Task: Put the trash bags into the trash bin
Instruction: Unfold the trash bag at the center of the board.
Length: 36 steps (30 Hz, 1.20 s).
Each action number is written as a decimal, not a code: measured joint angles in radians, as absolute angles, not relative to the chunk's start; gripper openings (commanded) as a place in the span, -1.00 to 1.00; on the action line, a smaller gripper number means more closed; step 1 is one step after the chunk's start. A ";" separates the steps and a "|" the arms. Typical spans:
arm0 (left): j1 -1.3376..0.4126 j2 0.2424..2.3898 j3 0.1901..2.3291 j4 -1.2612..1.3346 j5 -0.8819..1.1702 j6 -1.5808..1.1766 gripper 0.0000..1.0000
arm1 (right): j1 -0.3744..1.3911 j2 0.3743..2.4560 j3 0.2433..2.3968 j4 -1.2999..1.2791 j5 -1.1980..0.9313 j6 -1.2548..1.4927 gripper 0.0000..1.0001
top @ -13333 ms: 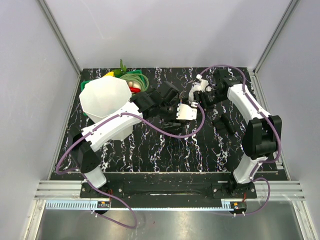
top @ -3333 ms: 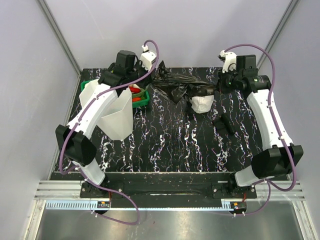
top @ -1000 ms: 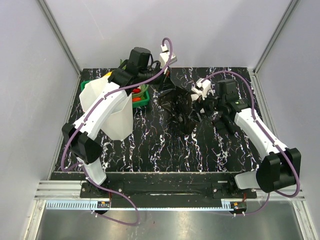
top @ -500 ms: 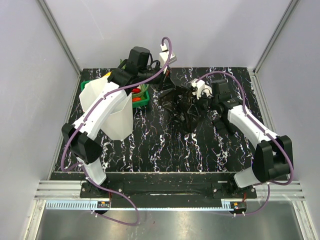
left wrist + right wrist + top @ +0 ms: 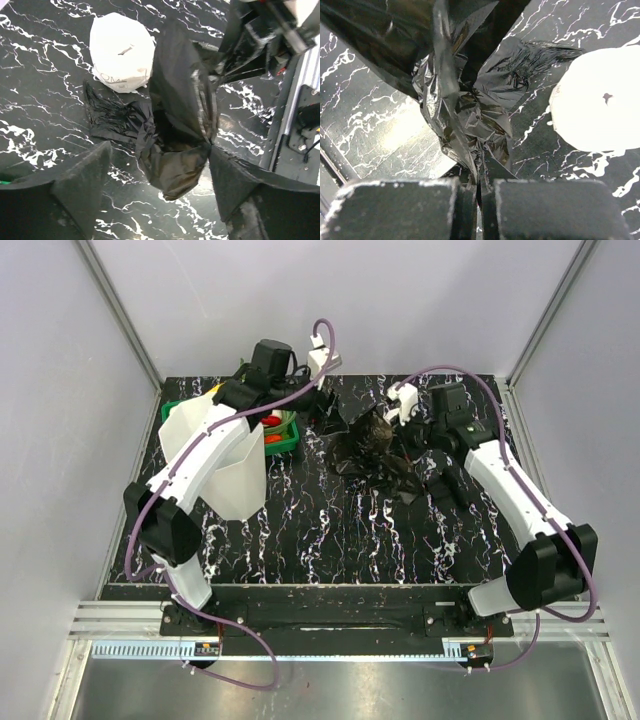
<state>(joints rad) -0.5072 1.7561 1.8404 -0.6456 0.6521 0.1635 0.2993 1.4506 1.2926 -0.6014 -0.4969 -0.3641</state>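
While my right pincer (image 5: 480, 187) is pressed together on a fold of the bag (image 5: 457, 100), my left pincer (image 5: 160, 150) is spread wide with nothing between its fingers (image 5: 80, 182). From the left wrist, the bag hangs just beyond those fingers. Its mouth gapes toward me, dark inside, and its upper edge is held up by the right pincer at the top right of that view. A crumpled tail of the film lies on the table (image 5: 40, 115) close against the roll (image 5: 121, 52); I cannot tell whether they touch. From the right wrist, the glossy film bunches in creases straight ahead of my closed fingers, and the roll sits on the table to the right of it. Seen from above, the bag is at the far middle of the table, between my two wrists and apart from the bin (image 5: 235, 485). The bin stands upright at the far left, under my left arm, and the bag is outside it. A green basket (image 5: 283, 445) sits just beside the bin on its far right. A small black object (image 5: 447, 487) lies on the table near my right arm.
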 measured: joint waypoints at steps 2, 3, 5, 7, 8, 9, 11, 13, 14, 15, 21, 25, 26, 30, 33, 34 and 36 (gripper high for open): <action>-0.482 1.756 1.831 -0.625 0.680 0.144 0.98 | 0.299 1.441 1.329 -0.633 -0.487 -0.360 -1.00; -0.471 1.755 1.824 -0.612 0.695 0.133 0.98 | 0.299 1.438 1.345 -0.642 -0.485 -0.356 -1.00; -0.443 1.751 1.795 -0.579 0.732 0.102 0.98 | 0.299 1.438 1.378 -0.664 -0.477 -0.344 -1.00; -0.416 1.744 1.757 -0.548 0.768 0.070 0.98 | 0.299 1.444 1.414 -0.694 -0.461 -0.327 -1.00; -0.407 1.739 1.739 -0.537 0.783 0.050 0.98 | 0.299 1.448 1.430 -0.706 -0.455 -0.316 -1.00; -0.399 1.734 1.721 -0.522 0.792 0.037 0.98 | 0.299 1.455 1.450 -0.717 -0.452 -0.307 -1.00; -0.386 1.712 1.669 -0.482 0.809 -0.004 0.98 | 0.299 1.475 1.491 -0.737 -0.440 -0.281 -1.00; -0.385 1.690 1.627 -0.453 0.823 -0.035 0.98 | 0.299 1.503 1.537 -0.752 -0.426 -0.253 -1.00; -0.387 1.682 1.618 -0.441 0.831 -0.053 0.98 | 0.299 1.517 1.556 -0.756 -0.419 -0.242 -1.00; -0.387 1.677 1.613 -0.427 0.836 -0.067 0.98 | 0.299 1.531 1.576 -0.759 -0.410 -0.229 -1.00; -0.383 1.659 1.644 -0.379 0.843 -0.127 0.98 | 0.299 1.588 1.631 -0.785 -0.355 -0.192 -1.00; -0.339 1.661 1.750 -0.391 0.847 -0.167 0.98 | 0.299 1.598 1.637 -0.805 -0.325 -0.178 -1.00; -0.330 1.661 1.780 -0.385 0.849 -0.175 0.98 | 0.299 1.603 1.645 -0.815 -0.320 -0.171 -1.00; -0.310 1.655 1.829 -0.356 0.855 -0.205 0.98 | 0.299 1.638 1.707 -0.835 -0.299 -0.151 -1.00; -0.323 1.651 1.795 -0.334 0.859 -0.223 0.98 | 0.299 1.666 1.752 -0.848 -0.296 -0.134 -1.00; -0.331 1.647 1.771 -0.335 0.856 -0.222 0.98 | 0.299 1.677 1.770 -0.857 -0.296 -0.128 -1.00; -0.355 1.645 1.730 -0.347 0.836 -0.211 0.98 | 0.299 1.695 1.808 -0.870 -0.296 -0.114 -1.00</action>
